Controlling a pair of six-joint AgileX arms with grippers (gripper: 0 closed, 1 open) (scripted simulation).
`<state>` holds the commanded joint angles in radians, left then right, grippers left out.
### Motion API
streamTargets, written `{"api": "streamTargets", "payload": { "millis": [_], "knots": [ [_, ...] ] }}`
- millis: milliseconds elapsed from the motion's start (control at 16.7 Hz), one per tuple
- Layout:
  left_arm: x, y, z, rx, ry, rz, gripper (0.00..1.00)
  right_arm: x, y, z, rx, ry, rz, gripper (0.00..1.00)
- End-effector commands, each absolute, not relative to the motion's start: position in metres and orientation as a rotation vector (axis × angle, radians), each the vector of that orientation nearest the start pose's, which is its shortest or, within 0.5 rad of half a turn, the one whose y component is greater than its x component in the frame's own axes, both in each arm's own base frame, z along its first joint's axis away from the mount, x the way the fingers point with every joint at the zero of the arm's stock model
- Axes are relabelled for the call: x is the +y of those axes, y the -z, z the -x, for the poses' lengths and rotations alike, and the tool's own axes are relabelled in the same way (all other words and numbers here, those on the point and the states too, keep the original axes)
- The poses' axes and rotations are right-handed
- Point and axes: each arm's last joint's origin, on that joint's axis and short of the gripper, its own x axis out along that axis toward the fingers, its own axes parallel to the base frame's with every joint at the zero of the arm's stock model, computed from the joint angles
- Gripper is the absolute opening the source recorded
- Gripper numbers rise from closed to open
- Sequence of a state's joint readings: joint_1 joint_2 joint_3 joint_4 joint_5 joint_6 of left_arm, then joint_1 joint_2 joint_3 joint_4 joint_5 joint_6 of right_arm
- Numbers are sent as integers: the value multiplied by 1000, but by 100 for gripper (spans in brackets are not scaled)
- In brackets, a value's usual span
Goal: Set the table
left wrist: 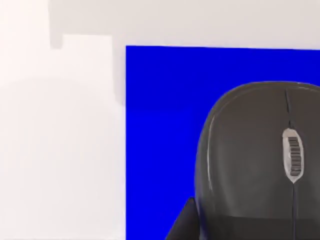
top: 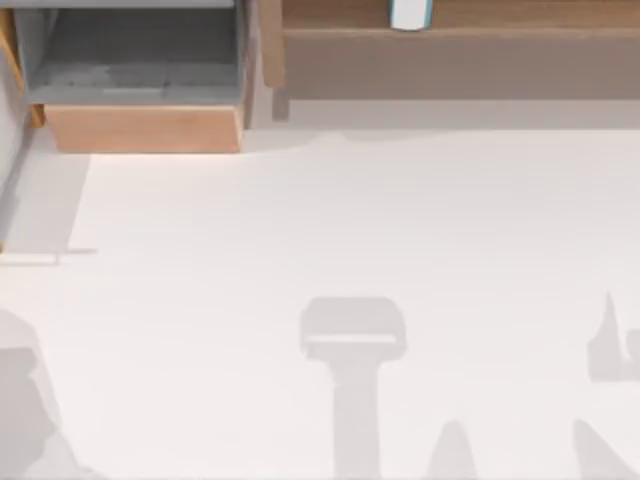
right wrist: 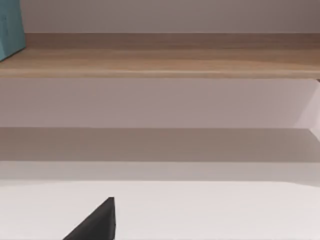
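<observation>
The table (top: 350, 230) is a broad, plain white top, with grey arm shadows across its front part. In the left wrist view a dark grey computer mouse (left wrist: 255, 160) with a ribbed scroll wheel lies on a bright blue mat (left wrist: 160, 125), which rests on the white table (left wrist: 60, 150). A black piece of my left gripper (left wrist: 182, 225) shows close beside the mouse's edge. In the right wrist view a black corner of my right gripper (right wrist: 95, 224) hangs over the white table (right wrist: 200, 210), facing the shelf.
An open light-wood drawer (top: 140, 80) with a grey inside stands at the back left. A long light-wood shelf (top: 450, 50) runs along the back and carries a white and teal object (top: 410, 13). A teal box (right wrist: 10, 27) stands on the shelf (right wrist: 160, 60).
</observation>
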<state>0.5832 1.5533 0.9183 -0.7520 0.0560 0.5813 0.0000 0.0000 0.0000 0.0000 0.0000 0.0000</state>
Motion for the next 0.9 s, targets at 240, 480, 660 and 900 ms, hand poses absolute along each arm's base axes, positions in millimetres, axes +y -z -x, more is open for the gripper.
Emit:
{"api": "streamTargets", "payload": {
  "millis": [240, 480, 660, 900],
  "knots": [
    [151, -174, -229, 1359, -54, -54, 0, -1, -160, -106, 0, 0, 0, 100],
    [151, -175, -230, 1349, -59, -58, 0, -1, -160, -106, 0, 0, 0, 100],
    [151, -171, -230, 1358, -54, -52, 0, -1, -160, -106, 0, 0, 0, 100],
    [149, -158, -227, 1405, -33, -28, 0, -1, -160, -106, 0, 0, 0, 100]
  ]
}}
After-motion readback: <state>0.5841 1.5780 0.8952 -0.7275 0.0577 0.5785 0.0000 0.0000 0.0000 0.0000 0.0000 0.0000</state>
